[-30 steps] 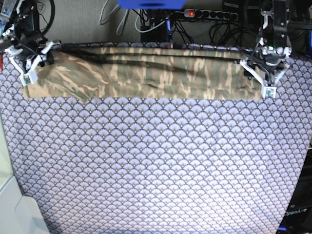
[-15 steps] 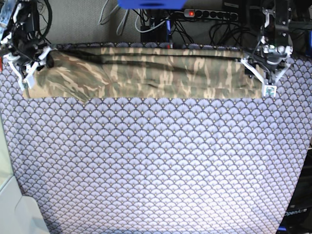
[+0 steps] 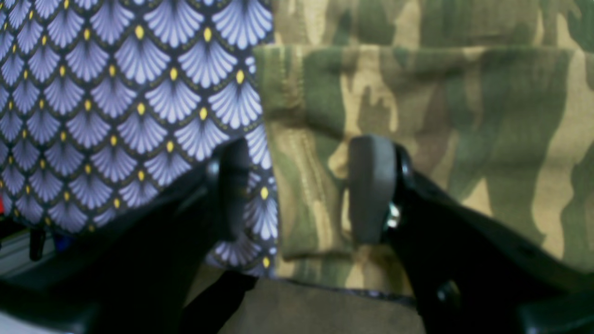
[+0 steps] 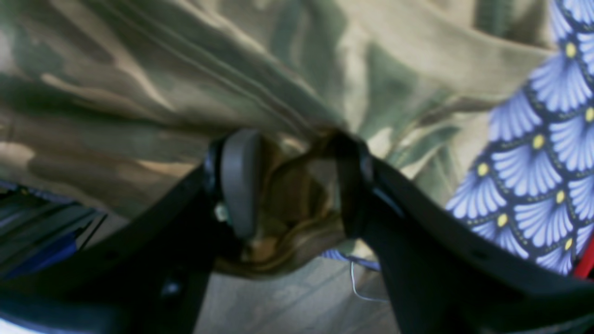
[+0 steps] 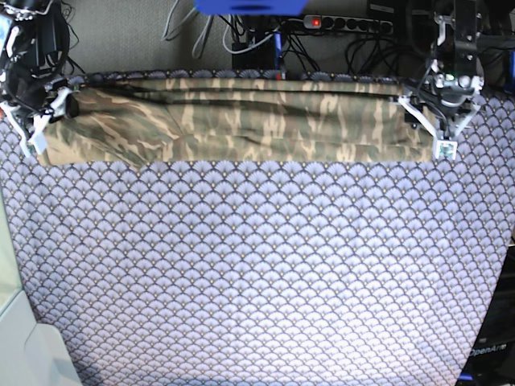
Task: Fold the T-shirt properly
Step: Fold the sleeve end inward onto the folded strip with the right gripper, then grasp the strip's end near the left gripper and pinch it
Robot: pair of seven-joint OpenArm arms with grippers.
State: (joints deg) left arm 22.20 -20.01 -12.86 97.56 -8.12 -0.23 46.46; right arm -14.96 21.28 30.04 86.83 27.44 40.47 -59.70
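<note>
step: T-shirt (image 5: 233, 121) lies as a long narrow band along the far edge of the tabletop (image 5: 257, 273), spanning nearly corner to corner; judged as the end of a lengthwise fold, with both arms at the band's ends.
T-shirt position: flat on the cloth cover, one end by the far-left corner, the other by the far-right corner; a few long creases run along it.
left end effector (image 3: 297, 190): jaws stand wide apart, straddling the shirt's end hem; one pad over the patterned cover, the other over camouflage cloth. Nothing pinched between them. In the base view it sits at the far-right corner.
right end effector (image 4: 290, 181): jaws apart, with a bunched lump of shirt cloth lying between the pads. Whether the pads press on that lump or have let go, I cannot tell. In the base view it sits at the far-left corner.
next move (judgement): the band needs a crosswise fold, one end carried over to the other. That calls for a clean pinch on both layers at an end, lifted high enough not to drag the cover.
risk (judgement): the bunched left end may fold in lumpy unless smoothed first.
count, T-shirt: 1
count, end effectors: 2
count, tabletop: 1
</note>
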